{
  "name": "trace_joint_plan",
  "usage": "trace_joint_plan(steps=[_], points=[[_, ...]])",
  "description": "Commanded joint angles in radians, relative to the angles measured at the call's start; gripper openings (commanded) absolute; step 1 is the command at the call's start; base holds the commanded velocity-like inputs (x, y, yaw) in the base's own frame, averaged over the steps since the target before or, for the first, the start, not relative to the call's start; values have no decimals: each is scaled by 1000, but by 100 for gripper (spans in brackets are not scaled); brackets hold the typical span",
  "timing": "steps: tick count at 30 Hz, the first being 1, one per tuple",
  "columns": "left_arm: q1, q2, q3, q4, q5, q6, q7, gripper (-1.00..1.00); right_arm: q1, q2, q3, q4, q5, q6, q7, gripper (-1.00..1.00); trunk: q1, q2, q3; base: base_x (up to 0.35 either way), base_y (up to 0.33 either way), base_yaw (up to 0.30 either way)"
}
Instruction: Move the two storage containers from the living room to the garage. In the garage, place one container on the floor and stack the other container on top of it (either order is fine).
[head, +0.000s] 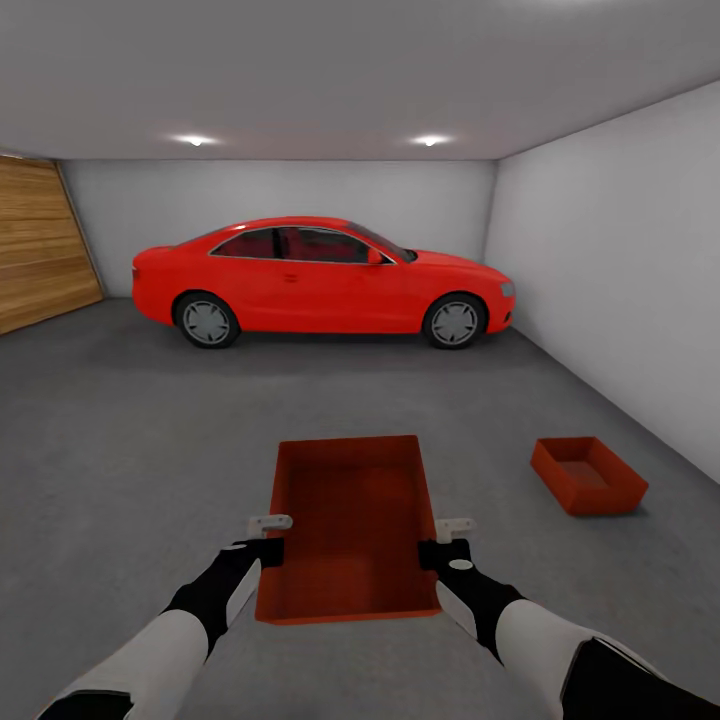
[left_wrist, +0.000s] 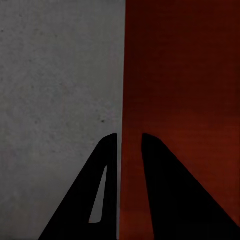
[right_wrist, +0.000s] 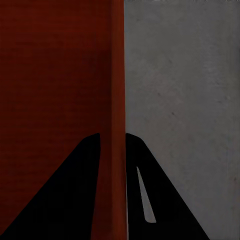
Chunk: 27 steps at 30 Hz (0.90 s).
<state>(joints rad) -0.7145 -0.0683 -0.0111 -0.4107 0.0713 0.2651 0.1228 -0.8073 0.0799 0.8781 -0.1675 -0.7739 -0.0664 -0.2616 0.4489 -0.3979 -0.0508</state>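
I am in the garage. One orange-red storage container (head: 350, 520) is held in front of me over the dark grey concrete floor (head: 120, 450), its open side up. My left gripper (head: 272, 536) is shut on its left wall, and the left wrist view shows that gripper (left_wrist: 129, 137) straddling the container's thin wall (left_wrist: 185, 75). On the opposite wall my right gripper (head: 446, 538) is shut too; in the right wrist view this gripper (right_wrist: 113, 135) pinches the container's rim (right_wrist: 55, 65). The other storage container (head: 588, 475) sits on the floor to the right, apart from the held one.
A red car (head: 320, 280) is parked across the back of the garage. The wooden plank door (head: 40, 250) fills the left wall. A plain white wall (head: 620, 260) runs along the right, close behind the second container. Open concrete lies between me and the car.
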Motion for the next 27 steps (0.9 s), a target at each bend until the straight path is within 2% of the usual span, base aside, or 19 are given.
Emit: trace_joint_plan(steps=[1,27], points=[[0,10,5,-3,-19,8,11,-100,-1,-12,-14,2,-9,-7,-24,-100,1,-2,-2,322,0,0],[0,10,5,-3,-19,8,11,-100,-1,-12,-14,2,-10,-7,-24,-100,1,-2,-2,322,0,0]])
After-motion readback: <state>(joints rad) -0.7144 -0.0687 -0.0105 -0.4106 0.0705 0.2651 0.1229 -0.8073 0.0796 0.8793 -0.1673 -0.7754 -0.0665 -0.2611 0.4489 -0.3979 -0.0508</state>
